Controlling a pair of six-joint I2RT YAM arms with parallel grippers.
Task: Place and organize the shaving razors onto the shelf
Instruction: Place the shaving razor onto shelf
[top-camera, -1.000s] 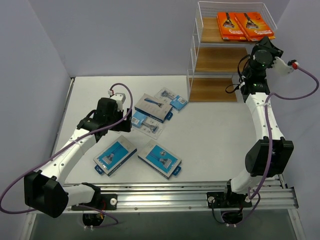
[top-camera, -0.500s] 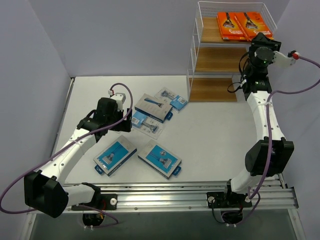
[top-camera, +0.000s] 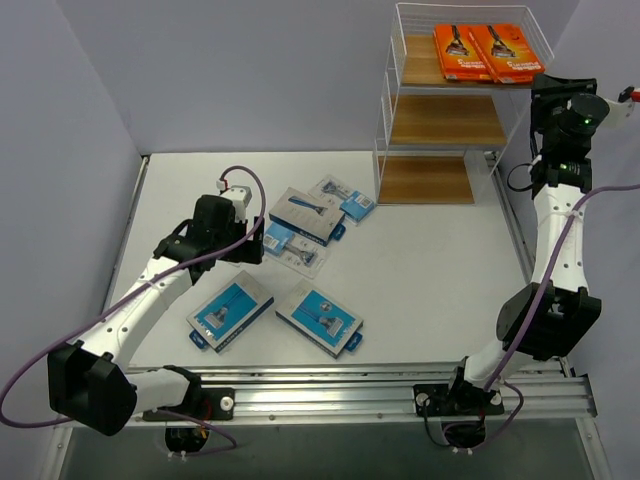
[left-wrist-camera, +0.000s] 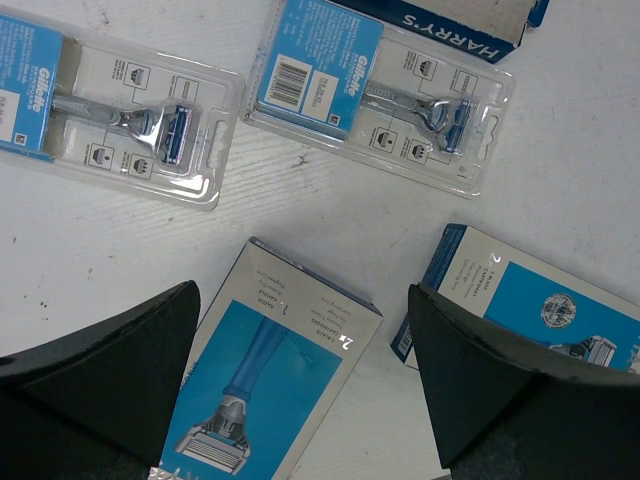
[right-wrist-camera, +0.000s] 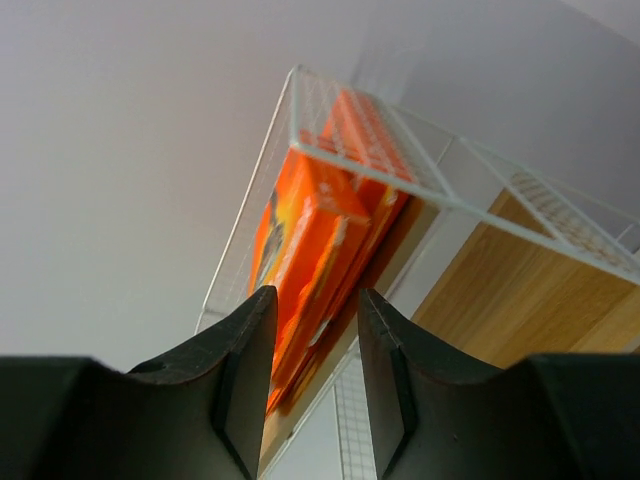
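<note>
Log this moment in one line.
left gripper open above blue box | right gripper open beside shelf | two orange boxes on top tier

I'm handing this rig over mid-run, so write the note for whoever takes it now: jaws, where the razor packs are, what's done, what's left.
Left gripper: jaws wide open, holding nothing, hovering over the packs on the table.
Right gripper: jaws apart, nothing between them, up beside the top tier of the shelf.
Done: two orange boxes lie side by side on the top tier.
Left: two blue-and-grey boxes, one dark blue box and the blister packs are on the table, not yet shelved.
</note>
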